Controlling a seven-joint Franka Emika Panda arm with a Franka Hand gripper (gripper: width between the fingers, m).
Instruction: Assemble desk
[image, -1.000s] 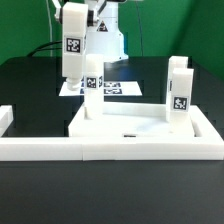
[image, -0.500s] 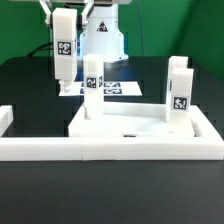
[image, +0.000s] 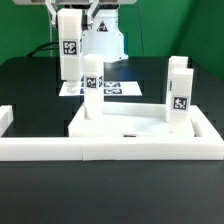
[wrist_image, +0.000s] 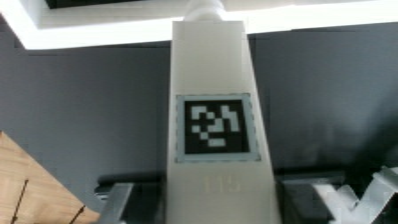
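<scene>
The white desk top (image: 140, 128) lies as a shallow tray in the middle of the table. Three white legs stand on it: one (image: 91, 85) at its far corner on the exterior view's left, two (image: 178, 92) on its right side. My gripper (image: 72, 12) is shut on a fourth, tagged leg (image: 68, 45) and holds it upright in the air, above and just left of the far-left standing leg. In the wrist view this leg (wrist_image: 217, 110) runs between my fingers (wrist_image: 125, 200), tag facing the camera. The far leg on the right side is partly hidden by the one in front.
A long low white border rail (image: 100, 152) runs along the front, with a short return (image: 5, 118) at the exterior view's left. The marker board (image: 112, 90) lies behind the tray. The arm's white base (image: 105, 40) stands at the back.
The held leg swung a little to the exterior view's left, then came back slightly right. The tray and all three standing legs have not moved.
</scene>
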